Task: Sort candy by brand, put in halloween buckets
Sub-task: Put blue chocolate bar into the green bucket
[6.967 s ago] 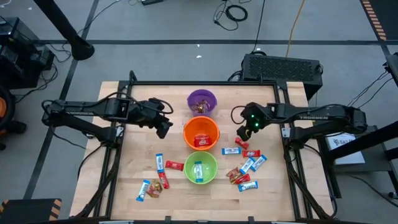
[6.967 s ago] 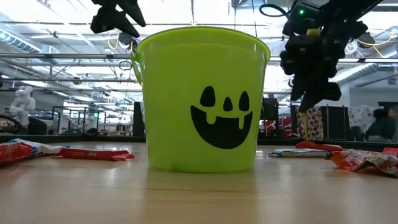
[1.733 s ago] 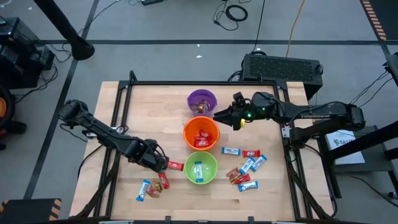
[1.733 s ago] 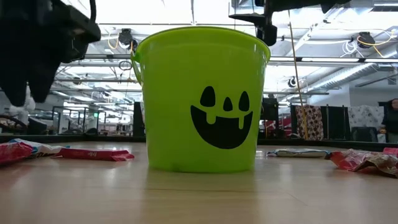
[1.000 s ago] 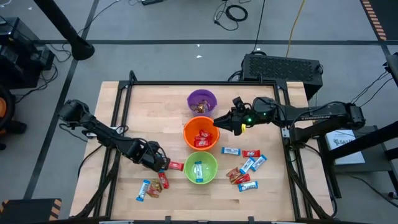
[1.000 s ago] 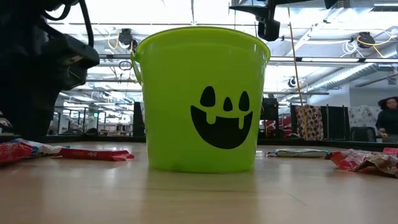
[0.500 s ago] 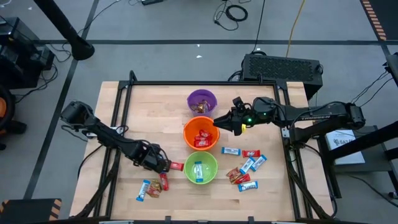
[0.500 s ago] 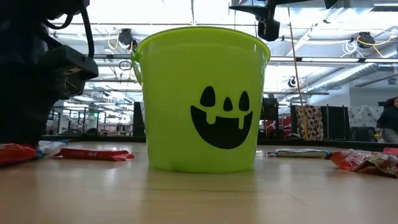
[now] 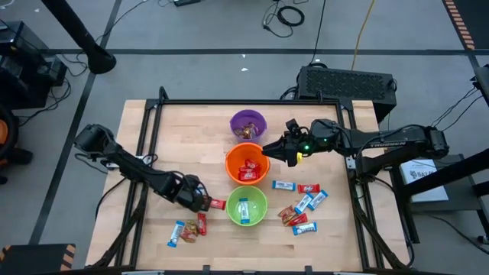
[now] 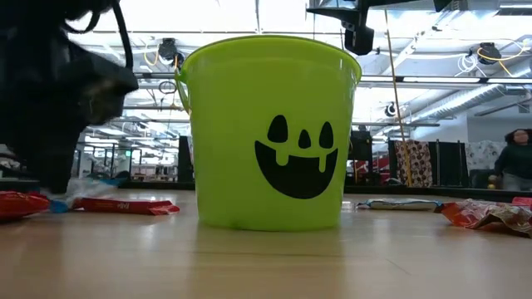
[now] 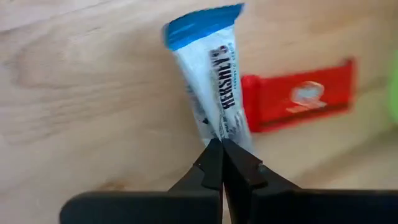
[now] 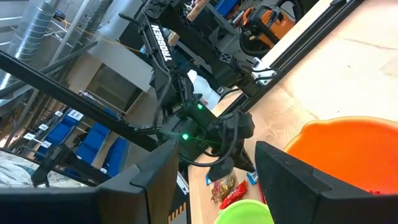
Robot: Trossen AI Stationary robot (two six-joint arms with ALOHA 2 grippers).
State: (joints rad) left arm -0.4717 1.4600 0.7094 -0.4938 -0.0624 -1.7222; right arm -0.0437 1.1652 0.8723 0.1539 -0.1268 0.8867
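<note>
My left gripper (image 9: 200, 201) is down at the table left of the light green bucket (image 9: 229, 208) and is shut on a blue-and-white candy bar (image 11: 211, 74). A red bar (image 11: 298, 96) lies flat beside it. My right gripper (image 9: 267, 153) hangs open and empty over the right rim of the orange bucket (image 9: 229, 162), which has red bars inside. The purple bucket (image 9: 234, 122) stands behind it. Loose candy lies at the front left (image 9: 187, 228) and in a pile at the right (image 9: 302, 205). My left gripper pinches the blue-and-white bar at its near end (image 11: 214, 134) between its two fingertips. The fingers come steeply from above. The bar stretches away from them, and its blue far end (image 11: 202, 25) is down on the table next to the red bar.
The three buckets stand in a row down the table's middle, and the green one (image 10: 266, 133) fills the low view. A black frame (image 9: 145, 153) borders the table's left, right and far sides. A black case (image 9: 344, 82) sits behind the table. Bare wood lies at the far left.
My left gripper has come down by the green bucket and has taken hold of the blue-and-white bar. In the low view the bar's white wrapper now stands a little higher beside the gripper. My right arm has moved up and sideways.
</note>
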